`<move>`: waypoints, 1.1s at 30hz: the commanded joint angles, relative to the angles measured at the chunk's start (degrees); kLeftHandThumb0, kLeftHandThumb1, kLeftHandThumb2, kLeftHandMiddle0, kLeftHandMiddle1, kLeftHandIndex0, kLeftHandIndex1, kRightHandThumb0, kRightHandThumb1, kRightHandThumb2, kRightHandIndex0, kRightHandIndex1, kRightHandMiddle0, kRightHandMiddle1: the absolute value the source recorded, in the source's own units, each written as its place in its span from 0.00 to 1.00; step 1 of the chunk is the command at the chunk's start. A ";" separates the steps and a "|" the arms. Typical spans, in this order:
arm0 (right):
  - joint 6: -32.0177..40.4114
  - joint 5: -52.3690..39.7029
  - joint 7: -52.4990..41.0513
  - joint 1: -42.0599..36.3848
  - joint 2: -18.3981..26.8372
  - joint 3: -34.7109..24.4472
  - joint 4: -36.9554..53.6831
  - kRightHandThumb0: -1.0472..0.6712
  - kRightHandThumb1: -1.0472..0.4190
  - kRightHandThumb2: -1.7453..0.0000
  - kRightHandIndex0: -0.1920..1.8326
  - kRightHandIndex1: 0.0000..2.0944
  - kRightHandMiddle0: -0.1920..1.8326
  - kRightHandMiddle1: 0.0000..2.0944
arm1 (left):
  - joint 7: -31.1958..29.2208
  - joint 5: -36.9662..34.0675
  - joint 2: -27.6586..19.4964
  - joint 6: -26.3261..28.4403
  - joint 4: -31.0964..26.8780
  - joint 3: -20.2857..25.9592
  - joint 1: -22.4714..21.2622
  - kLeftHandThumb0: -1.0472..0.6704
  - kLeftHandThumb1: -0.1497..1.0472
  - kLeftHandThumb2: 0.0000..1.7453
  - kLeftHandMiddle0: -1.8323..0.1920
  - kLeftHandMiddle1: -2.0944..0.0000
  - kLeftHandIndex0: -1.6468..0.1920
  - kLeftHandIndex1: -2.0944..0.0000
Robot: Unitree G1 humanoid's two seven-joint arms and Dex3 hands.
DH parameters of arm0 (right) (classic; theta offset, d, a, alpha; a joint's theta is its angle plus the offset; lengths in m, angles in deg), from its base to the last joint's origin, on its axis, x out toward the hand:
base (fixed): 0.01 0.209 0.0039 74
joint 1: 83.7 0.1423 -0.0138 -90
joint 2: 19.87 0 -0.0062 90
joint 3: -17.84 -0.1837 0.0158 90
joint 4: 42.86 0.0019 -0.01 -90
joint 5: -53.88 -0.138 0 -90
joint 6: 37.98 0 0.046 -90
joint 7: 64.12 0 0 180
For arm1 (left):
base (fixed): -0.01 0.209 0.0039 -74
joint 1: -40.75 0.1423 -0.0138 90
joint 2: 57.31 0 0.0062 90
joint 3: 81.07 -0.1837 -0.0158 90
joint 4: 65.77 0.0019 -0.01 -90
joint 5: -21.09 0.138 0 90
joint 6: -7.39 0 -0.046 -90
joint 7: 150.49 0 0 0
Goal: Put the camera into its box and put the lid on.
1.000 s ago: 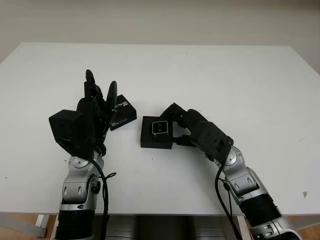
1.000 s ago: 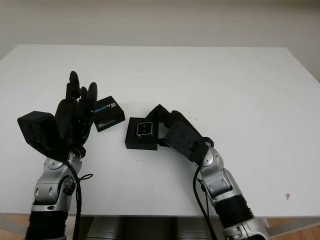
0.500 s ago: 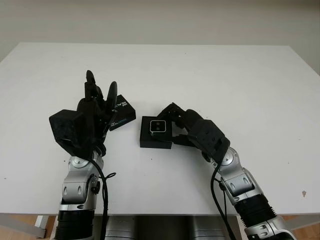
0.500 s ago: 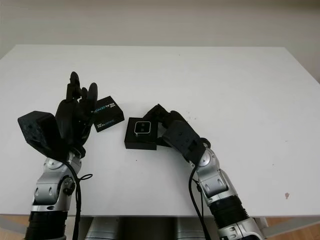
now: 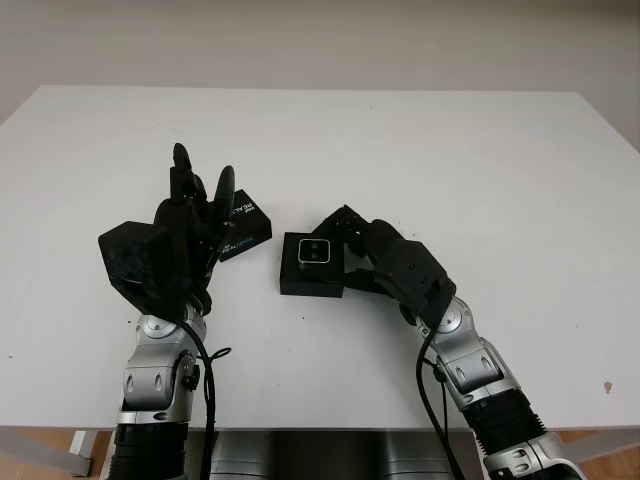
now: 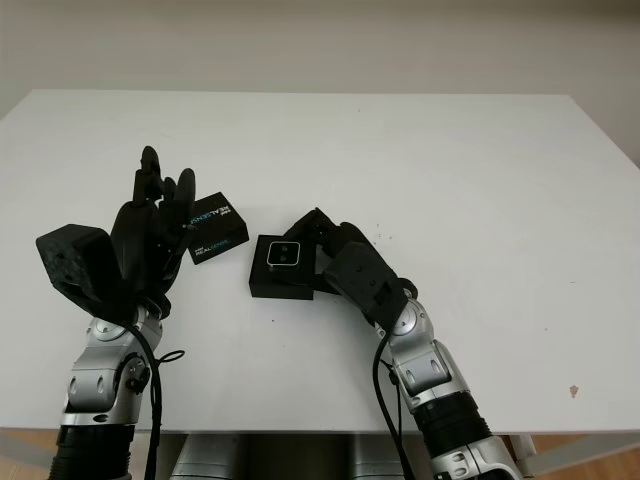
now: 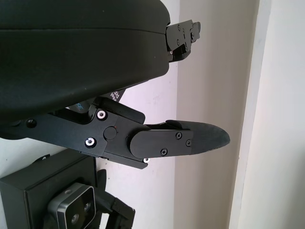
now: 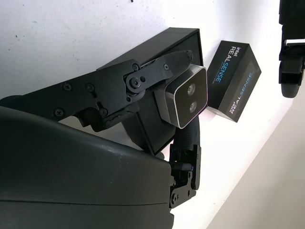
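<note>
Silver camera [image 5: 316,252] shifted leftward over box [image 5: 312,280]

White table [image 5: 420,140], black box [image 5: 311,282], printed lid [image 5: 243,231] beside it

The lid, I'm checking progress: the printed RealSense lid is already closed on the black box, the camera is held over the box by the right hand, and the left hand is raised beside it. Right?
Not quite. The lid is not on the box; it lies on the table beside it, as the left eye view shows. The rest holds: the camera is held over the open box by the right hand, and the left hand is raised and open.
</note>
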 commanded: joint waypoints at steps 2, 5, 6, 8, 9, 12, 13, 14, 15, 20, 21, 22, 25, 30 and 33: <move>-1.94 0.00 0.27 1.60 -0.12 -0.25 -1.68 0.38 0.03 0.97 0.26 0.03 0.21 0.78 | -0.24 0.08 -0.70 0.25 -1.34 0.11 0.22 0.21 1.00 0.24 1.00 1.00 1.00 1.00; -3.43 -0.11 0.14 2.38 0.08 -0.47 -3.05 0.38 0.03 0.97 0.26 0.03 0.22 0.79 | -0.31 0.19 -0.81 0.44 -1.53 0.06 0.30 0.21 1.00 0.24 1.00 1.00 1.00 1.00; -3.95 -0.12 0.16 2.66 0.15 -0.54 -3.56 0.38 0.03 0.97 0.26 0.03 0.22 0.79 | -0.36 0.21 -0.87 0.49 -1.52 0.06 0.33 0.21 1.00 0.24 1.00 1.00 1.00 1.00; -4.89 -0.27 0.17 3.11 0.23 -0.75 -4.38 0.37 0.03 0.97 0.27 0.03 0.22 0.80 | -0.40 0.19 -0.88 0.86 -1.80 0.01 0.43 0.21 1.00 0.24 1.00 1.00 1.00 1.00; -5.21 -0.25 0.19 3.32 0.31 -0.82 -4.63 0.37 0.03 0.97 0.27 0.03 0.22 0.81 | -0.41 0.19 -0.85 0.73 -1.78 0.01 0.44 0.21 1.00 0.24 1.00 1.00 1.00 1.00; -5.90 -0.36 0.19 3.81 0.52 -1.15 -4.98 0.37 0.03 0.97 0.27 0.03 0.22 0.81 | -0.43 0.19 -0.79 0.50 -1.68 0.03 0.46 0.21 1.00 0.24 1.00 1.00 1.00 1.00; -6.34 -0.37 0.21 4.02 0.64 -1.26 -5.11 0.38 0.03 0.97 0.27 0.03 0.22 0.81 | -0.37 0.23 -0.80 0.69 -1.74 0.02 0.46 0.21 1.00 0.24 1.00 1.00 1.00 1.00; -6.68 -0.37 0.23 4.16 0.73 -1.34 -5.24 0.38 0.03 0.97 0.27 0.03 0.22 0.81 | -0.33 0.26 -0.81 0.83 -1.78 0.01 0.46 0.21 1.00 0.24 1.00 1.00 1.00 1.00; -7.08 -0.55 0.11 4.40 0.81 -1.51 -5.41 0.38 0.03 0.97 0.27 0.03 0.22 0.82 | -0.36 0.26 -0.84 0.80 -1.70 0.02 0.43 0.21 1.00 0.24 1.00 1.00 1.00 1.00; -7.82 -1.11 -0.52 5.26 1.07 -2.20 -5.90 0.38 0.03 0.97 0.27 0.03 0.22 0.81 | -0.50 0.19 -0.91 0.58 -1.48 0.09 0.40 0.21 1.00 0.24 1.00 1.00 1.00 1.00; -7.86 -1.13 -0.62 5.36 1.12 -2.27 -5.99 0.37 0.03 0.97 0.27 0.03 0.22 0.81 | -0.50 0.21 -0.93 0.57 -1.47 0.09 0.41 0.21 1.00 0.24 1.00 1.00 1.00 1.00; -7.96 -1.06 -0.68 5.46 1.23 -2.30 -6.08 0.37 0.04 0.97 0.27 0.03 0.22 0.81 | -0.48 0.22 -0.93 0.57 -1.47 0.09 0.42 0.21 1.00 0.24 1.00 1.00 1.00 1.00; -7.84 -0.87 -1.01 5.56 1.60 -2.34 -6.09 0.37 0.04 0.97 0.27 0.03 0.22 0.81 | -0.64 0.18 -1.05 0.06 -1.17 0.16 0.36 0.20 1.00 0.24 1.00 1.00 1.00 1.00; -7.53 -0.42 -1.52 4.83 2.53 -2.28 -5.61 0.37 0.04 0.97 0.27 0.03 0.22 0.81 | -0.68 0.41 -1.38 0.32 -1.32 0.09 0.35 0.20 1.00 0.24 1.00 1.00 1.00 1.00; -7.44 -0.19 -1.58 4.31 2.93 -2.23 -5.35 0.38 0.04 0.97 0.27 0.03 0.22 0.82 | -0.74 0.20 -1.47 0.29 -1.34 0.09 0.35 0.20 1.00 0.24 1.00 1.00 1.00 1.00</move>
